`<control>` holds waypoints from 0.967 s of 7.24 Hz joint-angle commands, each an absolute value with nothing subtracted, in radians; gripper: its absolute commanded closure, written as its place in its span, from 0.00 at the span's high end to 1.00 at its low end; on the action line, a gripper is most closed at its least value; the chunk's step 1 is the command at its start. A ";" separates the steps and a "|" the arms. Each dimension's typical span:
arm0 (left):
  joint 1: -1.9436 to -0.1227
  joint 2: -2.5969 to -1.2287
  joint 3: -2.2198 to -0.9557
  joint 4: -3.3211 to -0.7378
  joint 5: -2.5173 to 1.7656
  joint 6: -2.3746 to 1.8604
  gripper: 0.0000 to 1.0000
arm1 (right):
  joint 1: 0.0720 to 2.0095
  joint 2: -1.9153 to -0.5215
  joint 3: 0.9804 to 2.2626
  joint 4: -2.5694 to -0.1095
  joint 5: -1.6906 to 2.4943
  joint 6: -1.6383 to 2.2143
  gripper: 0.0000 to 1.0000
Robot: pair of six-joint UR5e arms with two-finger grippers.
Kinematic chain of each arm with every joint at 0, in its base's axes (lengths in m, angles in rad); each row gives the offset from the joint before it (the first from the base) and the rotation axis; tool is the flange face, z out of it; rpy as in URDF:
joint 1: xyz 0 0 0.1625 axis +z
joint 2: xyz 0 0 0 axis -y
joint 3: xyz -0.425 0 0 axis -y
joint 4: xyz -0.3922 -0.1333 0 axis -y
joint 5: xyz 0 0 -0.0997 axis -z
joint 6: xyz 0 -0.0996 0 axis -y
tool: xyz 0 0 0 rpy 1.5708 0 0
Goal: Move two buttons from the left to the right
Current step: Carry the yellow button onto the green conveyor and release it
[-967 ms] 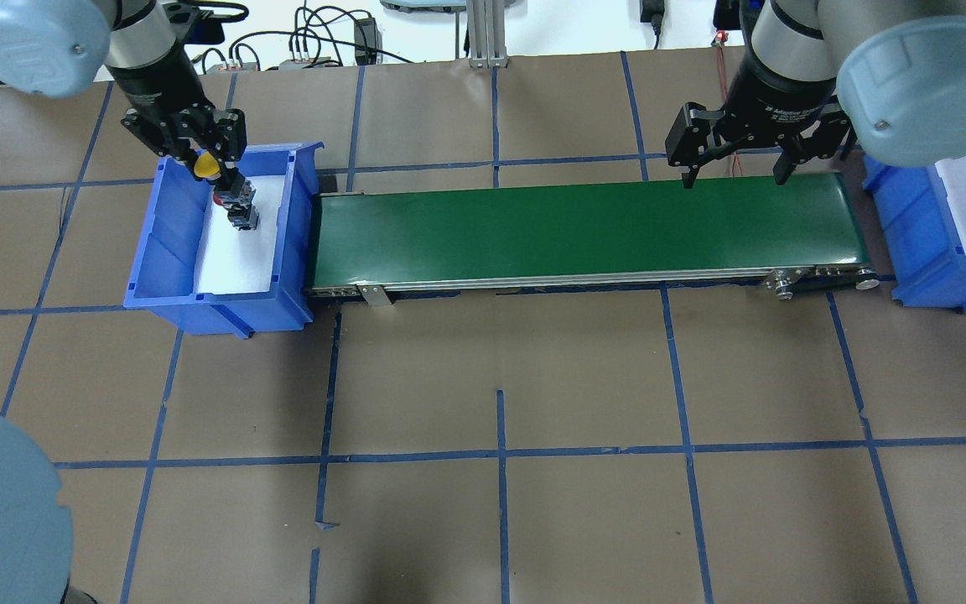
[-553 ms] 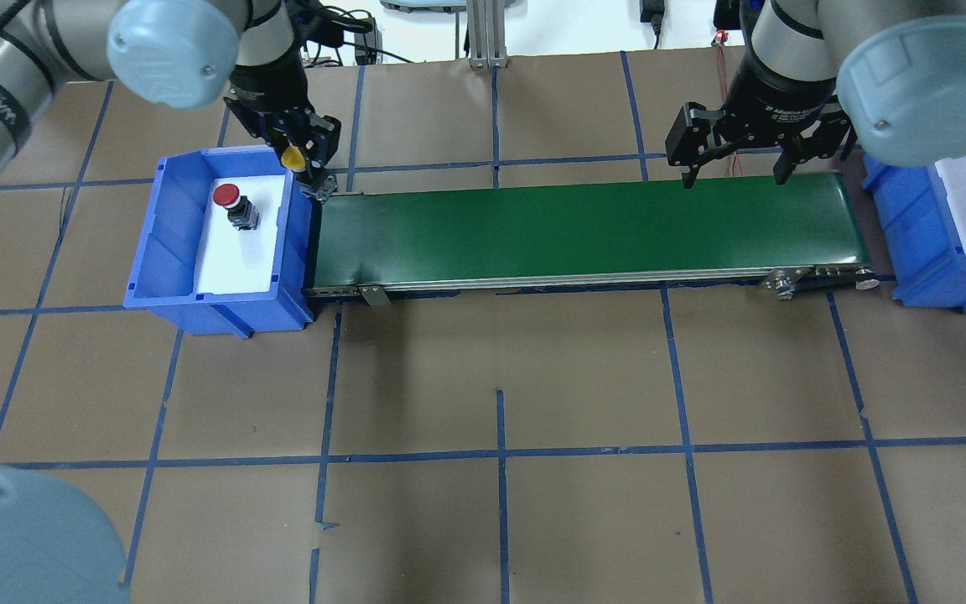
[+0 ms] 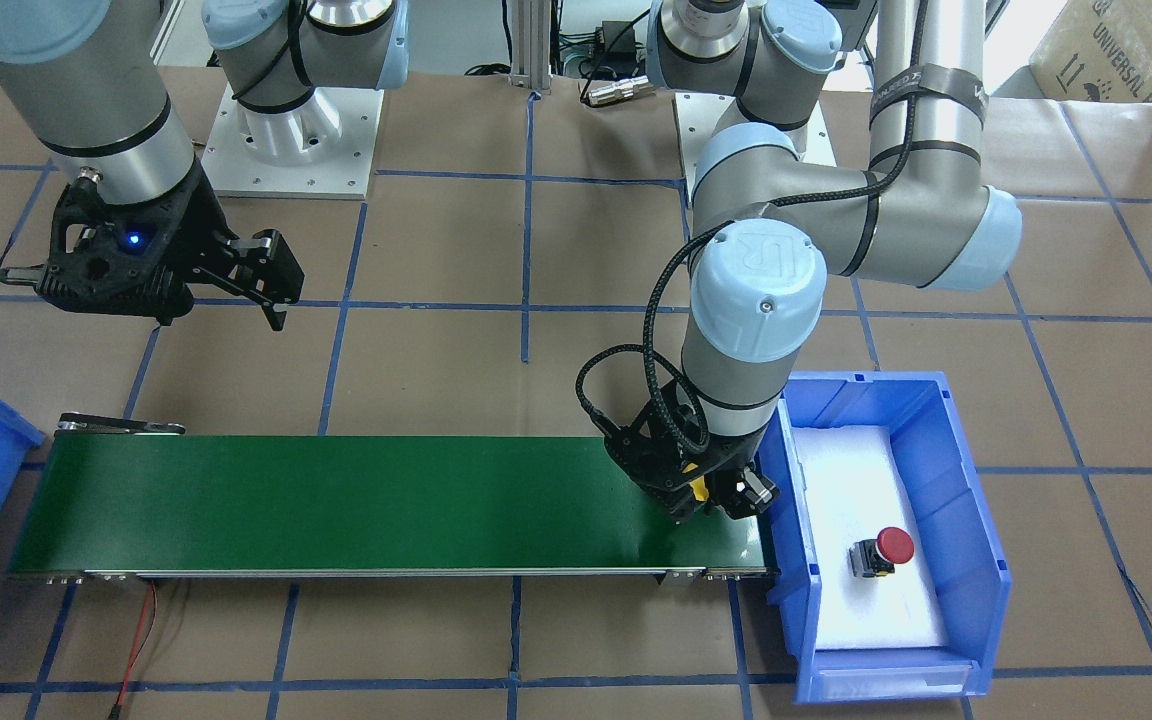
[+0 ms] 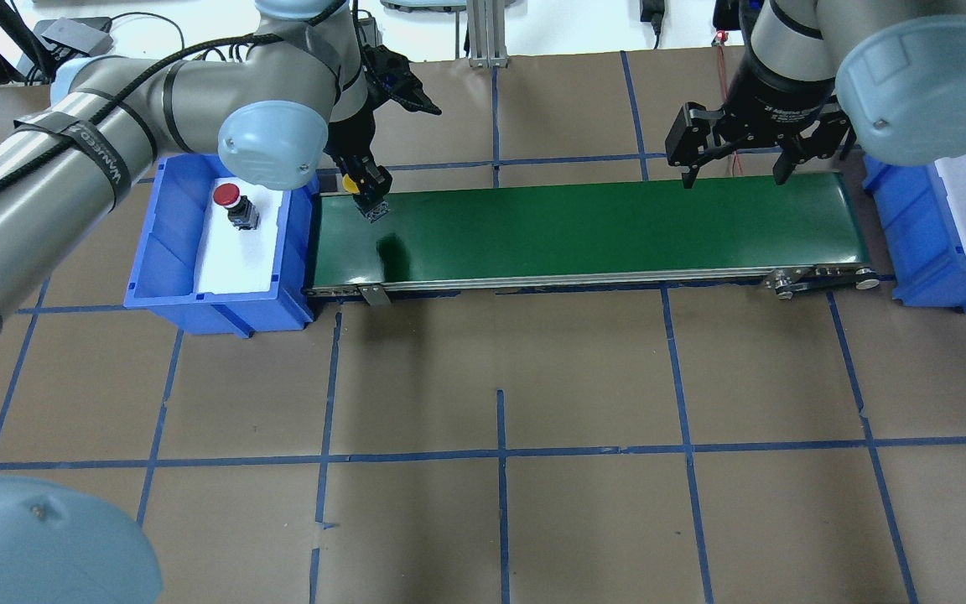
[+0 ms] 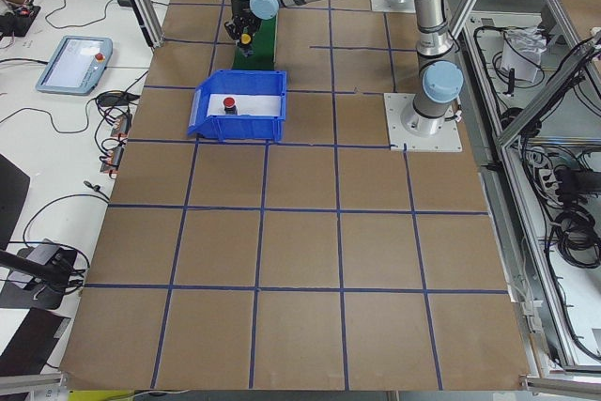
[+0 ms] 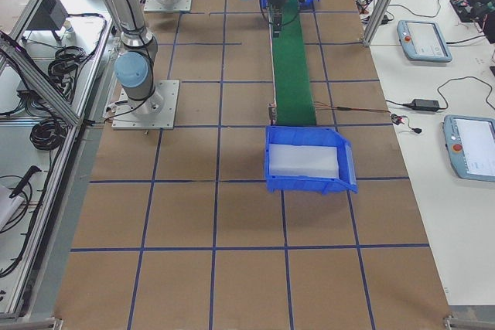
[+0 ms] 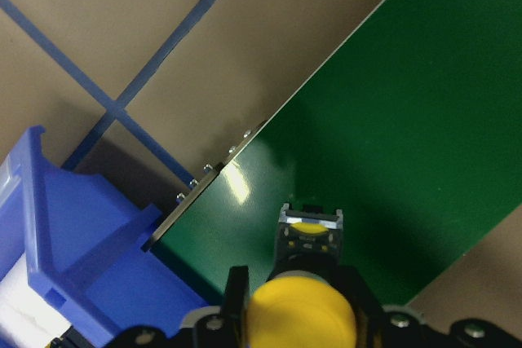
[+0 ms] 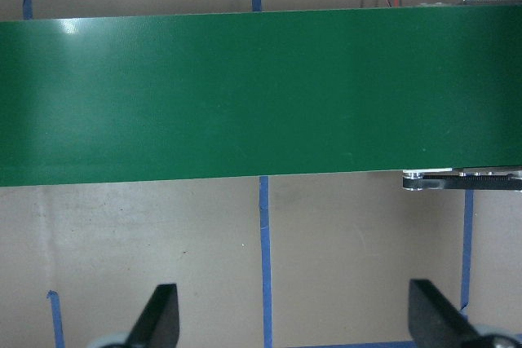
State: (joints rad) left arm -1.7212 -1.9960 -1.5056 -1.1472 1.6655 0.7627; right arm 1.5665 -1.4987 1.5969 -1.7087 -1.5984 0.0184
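At upper left, the left gripper (image 4: 368,195) clamps the yellow button (image 4: 352,181) above the green belt (image 4: 584,226), beside the blue bin (image 4: 166,243) holding the red button (image 4: 227,196). Upper right, the right gripper (image 4: 734,178) gapes over the belt's edge.

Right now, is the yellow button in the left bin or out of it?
Out. The left gripper holds the yellow button over the green conveyor belt; only the red button sits in the blue bin.
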 commanded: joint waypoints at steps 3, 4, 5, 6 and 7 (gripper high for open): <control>-1.782 -2.002 -1.551 -1.089 1.755 0.858 0.25 | 1.566 -1.499 1.597 -1.709 -1.598 0.018 1.00; -1.789 -2.006 -1.552 -1.086 1.750 0.859 0.52 | 1.566 -1.499 1.597 -1.709 -1.598 0.018 1.00; -1.789 -2.008 -1.548 -1.072 1.752 0.856 0.79 | 1.566 -1.499 1.597 -1.709 -1.598 0.018 1.00; -1.789 -1.999 -1.542 -1.072 1.747 0.851 0.89 | 1.566 -1.499 1.597 -1.709 -1.598 0.018 1.00; -1.783 -1.982 -1.525 -1.087 1.744 0.850 0.89 | 1.568 -1.499 1.597 -1.709 -1.598 0.018 1.00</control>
